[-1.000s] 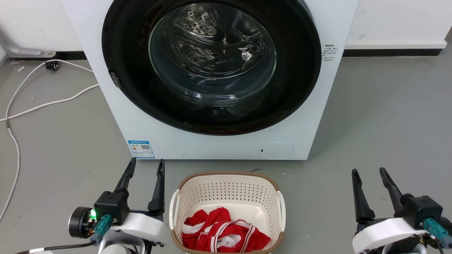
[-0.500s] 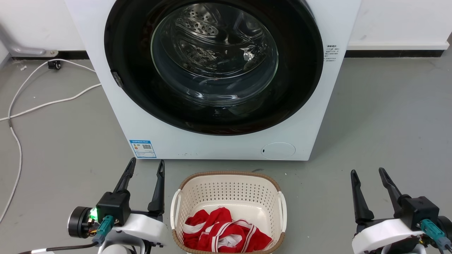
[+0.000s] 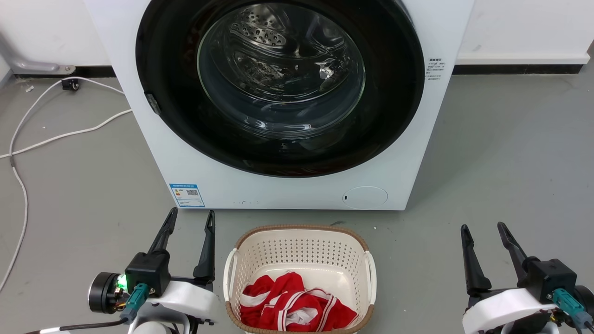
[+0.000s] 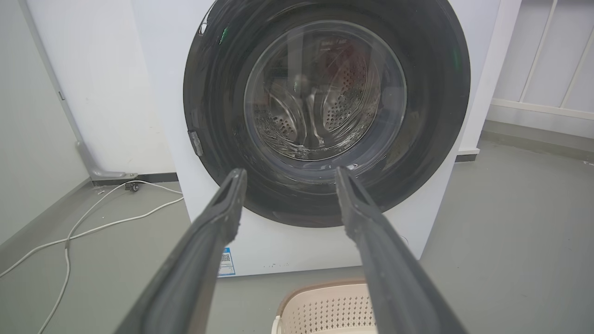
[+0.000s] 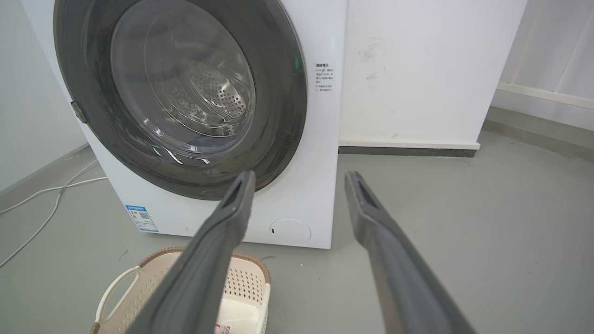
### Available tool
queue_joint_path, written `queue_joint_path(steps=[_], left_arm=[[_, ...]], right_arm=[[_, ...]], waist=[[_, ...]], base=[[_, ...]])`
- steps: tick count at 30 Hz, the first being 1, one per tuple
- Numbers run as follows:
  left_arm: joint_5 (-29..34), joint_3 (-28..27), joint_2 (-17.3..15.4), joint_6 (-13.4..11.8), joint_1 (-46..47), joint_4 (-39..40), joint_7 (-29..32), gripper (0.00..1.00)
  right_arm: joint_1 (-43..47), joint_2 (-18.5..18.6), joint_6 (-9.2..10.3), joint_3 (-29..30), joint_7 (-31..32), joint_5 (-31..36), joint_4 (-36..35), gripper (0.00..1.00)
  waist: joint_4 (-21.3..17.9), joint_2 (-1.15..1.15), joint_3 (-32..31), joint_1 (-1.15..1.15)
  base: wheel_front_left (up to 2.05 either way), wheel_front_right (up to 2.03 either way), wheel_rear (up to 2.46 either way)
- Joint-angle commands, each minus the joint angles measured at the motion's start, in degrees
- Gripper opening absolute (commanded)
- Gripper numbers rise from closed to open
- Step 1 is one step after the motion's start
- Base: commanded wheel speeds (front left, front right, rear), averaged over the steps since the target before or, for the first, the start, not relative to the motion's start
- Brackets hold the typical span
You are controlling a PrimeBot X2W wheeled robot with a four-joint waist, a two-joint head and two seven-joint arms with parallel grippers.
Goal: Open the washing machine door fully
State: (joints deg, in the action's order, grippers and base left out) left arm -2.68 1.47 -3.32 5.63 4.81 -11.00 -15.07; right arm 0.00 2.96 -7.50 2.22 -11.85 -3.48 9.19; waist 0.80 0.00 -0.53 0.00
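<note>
The white washing machine [image 3: 278,190] stands straight ahead on the grey floor. Its round glossy black washing machine door [image 3: 394,106] lies flush against the front, with the clear glass bowl [image 3: 280,69] at its centre and a small grey latch tab [image 3: 152,104] on its left rim. My left gripper [image 3: 191,219] hovers open at the lower left, well short of the machine, with nothing between its fingers. My right gripper [image 3: 483,230] hangs open at the lower right, also apart from it. The left wrist view faces the door [image 4: 431,93] squarely; the right wrist view shows the door [image 5: 283,93] from the right.
A cream perforated laundry basket [image 3: 299,246] holding red-and-white cloth [image 3: 292,308] sits on the floor between my grippers, just before the machine. White cables [image 3: 41,134] trail over the floor at the left. A white wall [image 5: 417,69] rises behind, with open floor at the right.
The whole head view has shifted a few pixels, so the camera has moved slightly. Both grippers and the door stand as before.
</note>
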Motion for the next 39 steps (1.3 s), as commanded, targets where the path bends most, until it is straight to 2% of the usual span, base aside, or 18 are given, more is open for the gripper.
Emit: queue_joint_path(steps=[1,2,3,4,5,10,13,15,16,20,25,28,31,33,39], left_arm=[[0.3,-0.1,0.0,0.2,0.2,0.0,-0.2,1.00],[0.3,-0.1,0.0,0.2,0.2,0.0,-0.1,1.00],[0.3,-0.1,0.1,0.2,0.3,0.0,-0.2,1.00],[0.3,-0.1,0.1,0.3,0.3,-0.1,-0.2,1.00],[0.3,-0.1,0.1,0.3,0.3,-0.1,-0.1,1.00],[0.4,-0.2,0.2,0.2,0.3,-0.2,-0.1,1.00],[0.3,-0.3,0.2,0.2,0.4,-0.2,-0.1,1.00],[0.2,-0.4,0.2,0.2,0.5,-0.2,-0.2,1.00],[0.2,-0.4,0.2,0.2,0.5,-0.2,-0.2,1.00],[0.2,-0.6,0.2,0.3,0.5,0.0,-0.1,1.00],[0.0,-1.0,0.3,0.3,0.7,0.2,-0.1,1.00],[-0.1,-1.2,0.3,0.3,1.1,0.5,-0.1,1.00],[-0.2,-1.4,0.3,0.3,1.5,0.9,-0.1,1.00],[-0.2,-1.7,0.3,0.3,1.8,1.1,-0.1,1.00],[-0.1,-1.9,0.3,0.4,3.4,2.0,-0.1,1.00]], right_arm=[[-0.3,-0.2,0.02,0.0,-0.2,-0.3,0.1,1.00],[-0.4,-0.2,0.02,0.0,-0.2,-0.4,0.2,1.00],[-0.4,-0.2,0.02,-0.1,0.1,-1.4,0.4,0.84],[-0.4,-0.1,0.02,-0.1,0.1,-1.8,0.5,0.33],[-0.4,-0.1,0.02,-0.1,0.0,-2.2,0.5,0.00],[-1.1,-0.1,0.02,-0.2,-1.2,-6.6,0.2,0.00],[-1.4,-0.1,0.02,0.3,-2.1,-14.5,-0.2,0.00],[-2.2,-0.2,0.02,0.3,-2.8,-24.5,-0.2,0.00],[-2.2,-0.2,0.02,0.3,-2.8,-24.5,-0.2,0.00],[-4.2,-0.1,0.02,0.4,-3.3,-47.0,-1.1,0.00],[-8.1,-0.1,0.01,1.2,-3.3,-79.1,-2.1,0.00],[-10.8,-0.1,0.01,2.4,-2.3,-91.4,-3.0,0.00],[-14.2,0.6,0.01,4.3,0.4,-98.2,-2.8,0.00],[-16.9,2.4,0.01,5.0,1.9,-101.2,-1.8,0.00],[-27.4,10.0,0.01,2.6,5.3,-105.9,4.7,0.00]], waist=[[0.0,0.00,0.0,0.00],[0.0,0.00,0.1,0.00],[0.0,0.00,0.1,0.00],[0.0,0.00,0.1,0.00],[0.0,0.00,0.1,0.00],[0.0,0.00,0.1,0.00],[0.0,0.00,0.2,0.00],[0.0,0.00,0.2,0.00],[0.0,0.00,0.2,0.00],[-0.2,0.00,0.4,0.00],[-0.5,0.00,0.8,0.00],[-0.6,0.00,1.2,0.00],[-0.7,0.00,2.1,0.00],[-0.7,0.00,2.8,0.00],[-0.8,0.00,5.2,0.00]], base=[[0.00,0.00,0.00],[0.00,0.00,0.00],[0.00,0.00,0.00],[0.00,0.00,0.00],[0.00,0.00,0.00],[0.00,0.00,0.00],[0.00,0.00,0.00],[0.00,0.00,0.00],[0.00,0.00,0.00],[0.00,0.00,0.00],[0.00,0.00,0.00],[0.00,0.00,0.00],[0.00,0.00,0.00],[0.00,0.00,0.00],[0.00,0.00,0.00]])
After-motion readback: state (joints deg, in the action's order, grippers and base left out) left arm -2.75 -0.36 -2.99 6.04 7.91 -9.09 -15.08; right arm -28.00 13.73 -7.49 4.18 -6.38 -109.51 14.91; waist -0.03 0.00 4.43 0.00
